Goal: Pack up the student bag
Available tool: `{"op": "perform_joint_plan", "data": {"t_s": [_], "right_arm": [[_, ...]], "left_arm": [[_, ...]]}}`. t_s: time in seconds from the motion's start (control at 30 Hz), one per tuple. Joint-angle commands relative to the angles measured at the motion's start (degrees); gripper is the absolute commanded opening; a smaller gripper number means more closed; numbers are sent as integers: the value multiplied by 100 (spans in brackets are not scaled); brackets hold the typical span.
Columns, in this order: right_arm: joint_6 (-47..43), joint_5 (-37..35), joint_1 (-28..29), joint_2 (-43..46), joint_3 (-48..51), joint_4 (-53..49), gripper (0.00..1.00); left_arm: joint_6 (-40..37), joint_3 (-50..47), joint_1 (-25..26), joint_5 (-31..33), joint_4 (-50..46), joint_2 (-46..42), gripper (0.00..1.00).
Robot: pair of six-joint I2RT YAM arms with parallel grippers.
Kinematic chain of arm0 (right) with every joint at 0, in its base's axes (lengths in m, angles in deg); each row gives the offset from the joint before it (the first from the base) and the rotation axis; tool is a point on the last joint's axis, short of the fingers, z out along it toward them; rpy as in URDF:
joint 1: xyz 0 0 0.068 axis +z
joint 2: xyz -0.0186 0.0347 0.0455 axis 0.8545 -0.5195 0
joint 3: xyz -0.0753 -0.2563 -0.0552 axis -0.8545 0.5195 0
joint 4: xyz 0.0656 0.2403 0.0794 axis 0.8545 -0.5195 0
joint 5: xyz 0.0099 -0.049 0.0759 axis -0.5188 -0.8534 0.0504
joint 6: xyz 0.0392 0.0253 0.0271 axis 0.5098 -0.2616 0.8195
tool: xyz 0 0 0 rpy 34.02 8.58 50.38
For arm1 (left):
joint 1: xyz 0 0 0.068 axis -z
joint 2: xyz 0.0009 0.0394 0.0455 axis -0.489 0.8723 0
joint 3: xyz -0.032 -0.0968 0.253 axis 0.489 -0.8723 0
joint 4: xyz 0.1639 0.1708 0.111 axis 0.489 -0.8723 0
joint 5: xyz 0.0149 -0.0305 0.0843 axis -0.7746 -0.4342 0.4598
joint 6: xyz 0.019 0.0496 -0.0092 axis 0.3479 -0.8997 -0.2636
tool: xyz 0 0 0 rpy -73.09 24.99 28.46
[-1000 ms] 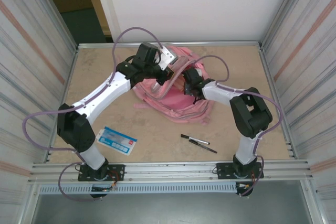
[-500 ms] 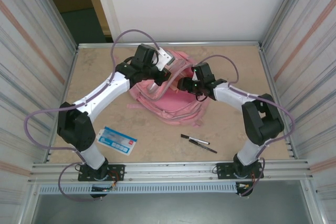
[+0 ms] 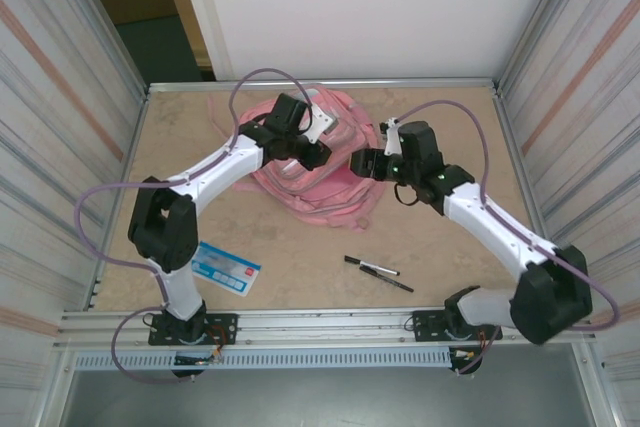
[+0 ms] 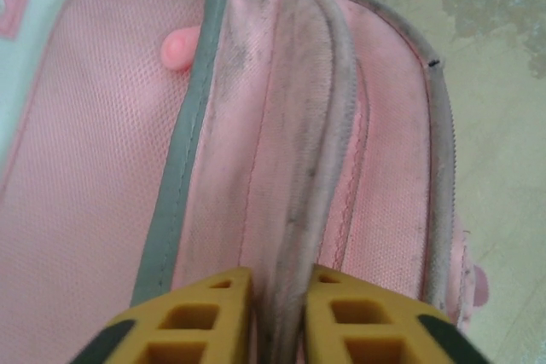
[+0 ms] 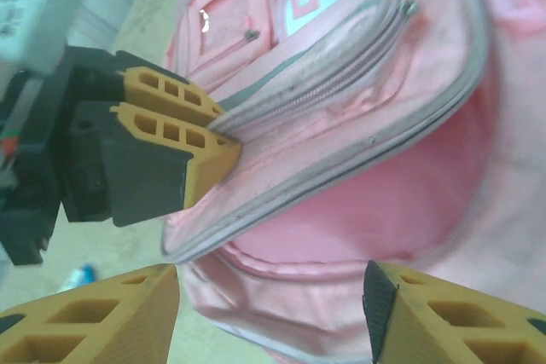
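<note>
Moved since 1 second ago: right arm swung outward, elbow now well to the right of the student bag (image 3: 322,192); bag drawn slightly toward the far edge of the table (image 3: 300,252).

Item 1, student bag: pink fabric, lying flat at the far middle of the table, main mouth gaping toward the right arm, pink lining exposed. Grey-edged zip runs along its upper flap (image 5: 341,70). A round pink pull (image 4: 177,49) sits beside the grey trim.

Item 2, left gripper (image 4: 277,283): over the bag's top, jaws nearly together and pinched on a raised fold of the flap; the fabric fills the narrow gap and touches both yellow fingers (image 4: 217,313).

Item 3, right gripper (image 5: 271,272): just right of the bag, facing its open mouth, jaws spread wide, nothing between them, not touching the fabric.

Item 4, 2 black pens (image 3: 372,267): on the table nearer than the bag, to its right.

Item 5, blue-and-white packet (image 3: 222,267): nearer than the bag, to its left.
</note>
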Motion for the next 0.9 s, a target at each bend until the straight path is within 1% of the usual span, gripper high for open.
{"op": "perform_joint_plan", "data": {"t_s": [0.0, 0.03, 0.1, 0.17, 0.2, 0.3, 0.33, 0.4, 0.43, 0.47, 0.5, 0.53, 0.57, 0.63, 0.7, 0.83, 0.87], "right_arm": [[-1105, -1444, 508, 354, 88, -1051, 59], [-1258, -1655, 732, 358, 29, -1211, 59], [-1411, -1636, 1064, 293, -94, -1383, 59], [-1487, -1227, 1374, 105, -271, -1486, 59], [-1523, -1029, 1510, -29, -371, -1516, 59], [-1648, -453, 1960, -690, -865, -1691, 59], [-1631, -255, 2093, -973, -1080, -1778, 59], [-1418, 91, 2323, -1493, -1447, -1861, 59], [-1236, 290, 2423, -1765, -1613, -1855, 59], [-997, 515, 2514, -2033, -1737, -1812, 58], [-837, 756, 2571, -2245, -1835, -1749, 58], [-643, 988, 2641, -2482, -1935, -1673, 57], [-488, 1096, 2696, -2687, -2016, -1618, 57], [-262, 1237, 2821, -3176, -2293, -1605, 56], [-198, 1308, 2957, -3700, -2697, -1820, 53], [-84, 1658, 3235, -4475, -3260, -2074, 52], [-52, 1761, 3276, -4626, -3327, -2097, 51]], "left_arm": [[741, -98, -76, 72, -92, -366, 32], [974, -312, -75, 142, -4, -574, 37], [1344, -766, -90, 312, 195, -981, 41], [1829, -1206, -152, 615, 110, -1430, 42], [2051, -1344, -238, 661, -53, -1633, 42], [2893, -1815, -643, 842, -762, -2339, 44], [3148, -2059, -861, 772, -1014, -2588, 44], [3658, -2485, -1376, 456, -1477, -3007, 43], [3892, -2761, -1650, 200, -1662, -3197, 42], [4074, -3053, -1891, -96, -1738, -3364, 40], [4232, -3303, -2086, -261, -1774, -3513, 37], [4482, -3596, -2244, -253, -1895, -3671, 34], [4766, -3829, -2348, -103, -2043, -3802, 32], [5288, -4237, -2489, 411, -2389, -4086, 26], [5560, -4501, -2612, 688, -2694, -4289, 25], [5879, -4893, -3006, 727, -3080, -4488, 23], [5934, -5007, -3090, 705, -3074, -4498, 21]]}}
